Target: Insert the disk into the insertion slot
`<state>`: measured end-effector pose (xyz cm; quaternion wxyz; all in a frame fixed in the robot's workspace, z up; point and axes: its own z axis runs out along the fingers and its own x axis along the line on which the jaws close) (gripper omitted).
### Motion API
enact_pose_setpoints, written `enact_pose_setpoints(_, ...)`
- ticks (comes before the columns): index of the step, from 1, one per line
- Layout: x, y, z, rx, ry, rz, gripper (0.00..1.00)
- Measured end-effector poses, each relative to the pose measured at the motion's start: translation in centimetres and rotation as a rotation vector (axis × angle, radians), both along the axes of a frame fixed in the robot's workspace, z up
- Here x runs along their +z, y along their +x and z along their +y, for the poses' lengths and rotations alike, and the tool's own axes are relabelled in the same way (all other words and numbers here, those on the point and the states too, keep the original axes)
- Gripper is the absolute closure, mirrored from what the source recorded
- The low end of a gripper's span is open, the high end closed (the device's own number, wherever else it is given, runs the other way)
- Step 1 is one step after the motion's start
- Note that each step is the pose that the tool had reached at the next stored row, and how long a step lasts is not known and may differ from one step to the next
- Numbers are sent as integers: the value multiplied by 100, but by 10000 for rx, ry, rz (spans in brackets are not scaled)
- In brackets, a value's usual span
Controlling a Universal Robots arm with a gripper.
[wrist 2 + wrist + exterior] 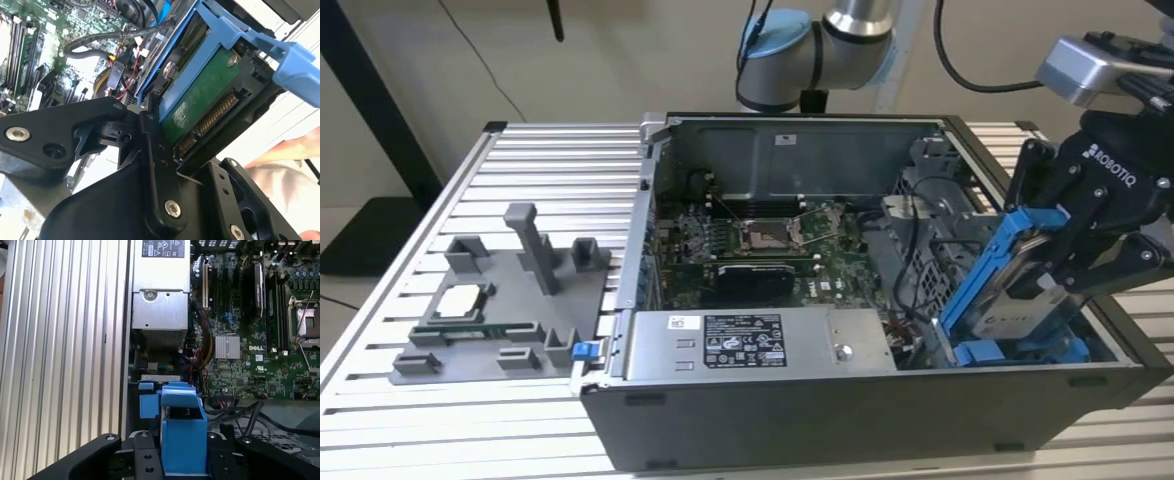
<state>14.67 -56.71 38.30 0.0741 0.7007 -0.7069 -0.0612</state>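
Nearest us, the tool [182, 460] is clamped on the disk [182, 437], with a black finger on each side of its blue carrier. We judge that it grips the upper part so that the lower end is free to lead into the bay.

Under everything lies the ribbed metal worktop [520, 160]. The open case [854, 410] sits toward the worktop's edge at the exterior view's right. It lies on its side with the interior facing up, likely so that the arm can reach in from above. A grey fixture [520, 300] with upright posts stands on the worktop just beside the case, toward the edge at the exterior view's left and well apart from the work.

The slot [1014, 352], marked by blue rails, sits in the case's near corner at the exterior view's right. The disk hangs over it, tilted, with its lower end down at the rails; we cannot tell whether it has entered. The tilt looks meant to line its long side up with those rails.

The disk is a flat silver-grey drive in a bright blue carrier. In the second wrist view we see its green circuit board and a row of gold contacts, with the carrier's blue tab jutting past the end.
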Motion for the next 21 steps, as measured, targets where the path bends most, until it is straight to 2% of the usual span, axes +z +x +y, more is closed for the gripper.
enact_pose_setpoints(3,-49,0,1,0,-1,0,100)
enact_pose_setpoints(9,-55,1,1,1,0,-3,100)
enact_pose_setpoints(10,-55,1,1,1,-3,-1,0)
enact_pose_setpoints(21,-53,0,1,0,31,0,0)
